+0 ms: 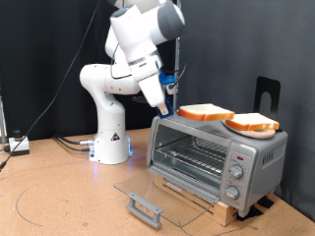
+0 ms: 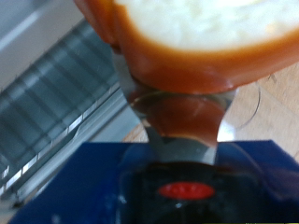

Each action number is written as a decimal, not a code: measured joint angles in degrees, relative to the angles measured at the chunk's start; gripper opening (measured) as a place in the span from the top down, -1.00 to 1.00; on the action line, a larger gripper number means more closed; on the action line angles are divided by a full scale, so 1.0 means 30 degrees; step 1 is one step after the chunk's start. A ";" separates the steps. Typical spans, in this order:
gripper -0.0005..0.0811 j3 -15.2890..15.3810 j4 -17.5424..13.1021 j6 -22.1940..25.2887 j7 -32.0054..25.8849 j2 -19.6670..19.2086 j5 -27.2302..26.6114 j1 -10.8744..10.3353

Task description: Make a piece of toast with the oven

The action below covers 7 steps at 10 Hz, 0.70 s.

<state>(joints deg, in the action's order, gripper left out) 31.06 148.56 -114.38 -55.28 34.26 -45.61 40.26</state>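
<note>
The silver oven (image 1: 258, 154) stands at the exterior view's right with its glass door (image 1: 162, 189) folded down flat and its wire rack (image 1: 192, 152) showing. One bread slice lies on a plate on its top, another is held above it on a spatula. My gripper (image 1: 171, 98) is at the left end of the left slice, the piece of toast (image 1: 205, 112). In the wrist view that slice (image 2: 201, 37) is at the top of the frame, its orange-brown crust against the shiny spatula. The fingers look closed on the spatula's black handle. The second slice (image 1: 254, 123) lies further right.
The door's grey bar handle (image 1: 145, 208) sticks out toward the exterior view's bottom. Two knobs (image 1: 236, 173) sit on the oven's right side. A black stand (image 1: 268, 93) rises behind the oven. Cables (image 1: 20, 146) lie at the left. The rack also shows in the wrist view (image 2: 47, 112).
</note>
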 joint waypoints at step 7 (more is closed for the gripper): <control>0.02 -0.3395 -0.0346 0.1486 -0.3868 -0.1712 0.1776 0.2403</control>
<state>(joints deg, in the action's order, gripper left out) 20.88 147.52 -109.92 -66.88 29.12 -40.29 47.47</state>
